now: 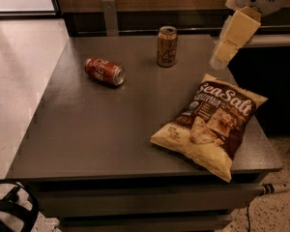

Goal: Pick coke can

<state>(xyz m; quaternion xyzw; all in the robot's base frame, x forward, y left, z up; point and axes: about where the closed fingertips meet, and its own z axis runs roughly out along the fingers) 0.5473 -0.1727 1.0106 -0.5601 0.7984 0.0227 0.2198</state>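
The coke can [104, 71], red with white script and silver ends, lies on its side on the dark grey table [106, 129], towards the back left. My gripper [228, 45] hangs at the upper right, above the table's right edge and far to the right of the coke can. Its cream-coloured fingers point down and to the left, with nothing seen in them.
A brown-gold can [167, 46] stands upright at the back middle of the table. A Sea Salt chip bag [211, 123] lies flat at the right front, just below the gripper. A dark counter runs along the back wall. Pale floor lies to the left.
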